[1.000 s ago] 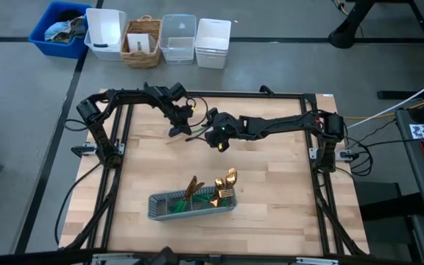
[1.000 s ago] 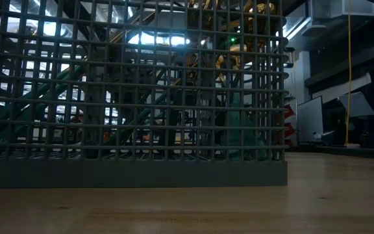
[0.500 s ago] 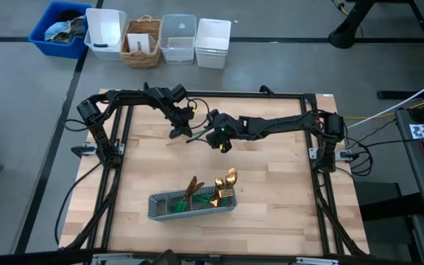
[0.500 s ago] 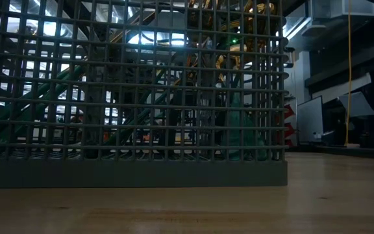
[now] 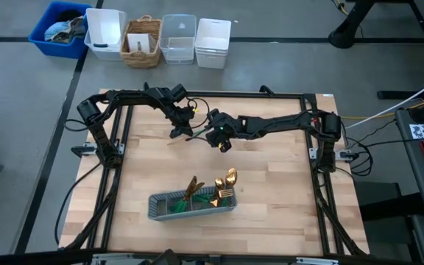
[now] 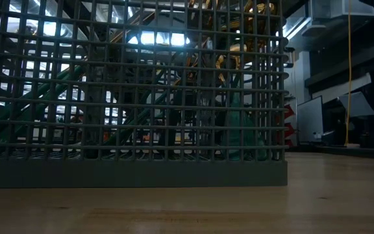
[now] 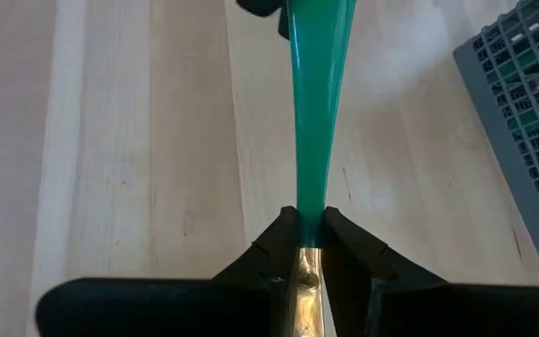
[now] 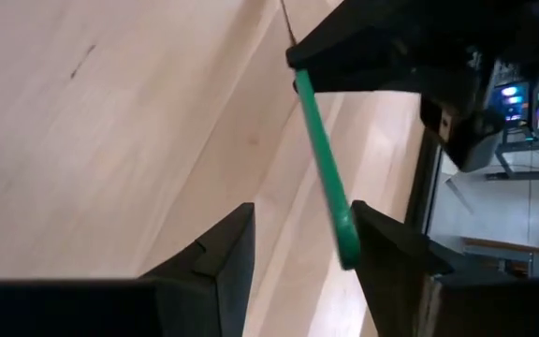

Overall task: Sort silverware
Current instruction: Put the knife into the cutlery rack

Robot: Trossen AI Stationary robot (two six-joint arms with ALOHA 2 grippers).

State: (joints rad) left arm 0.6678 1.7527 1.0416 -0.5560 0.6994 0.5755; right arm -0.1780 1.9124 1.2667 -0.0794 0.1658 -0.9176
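Mid-counter at the far side, left hand [image 7: 309, 245] clamps one utensil [image 7: 313, 112] near its gold end, teal handle sticking out toward the right hand [image 8: 298, 245], which waits released with the handle tip between its fingers. Handover, I'd say: right should close squarely on the handle before left lets go. Remaining silverware [image 5: 223, 185] sits in the mesh tray [image 5: 160, 210] near the front edge; bare counter [image 5: 271, 177] between leaves room to swing

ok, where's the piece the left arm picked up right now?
The teal-handled utensil is clamped in the left end effector above the table's far centre, its handle tip between the open right end effector's fingers; the grey mesh tray sits nearer.
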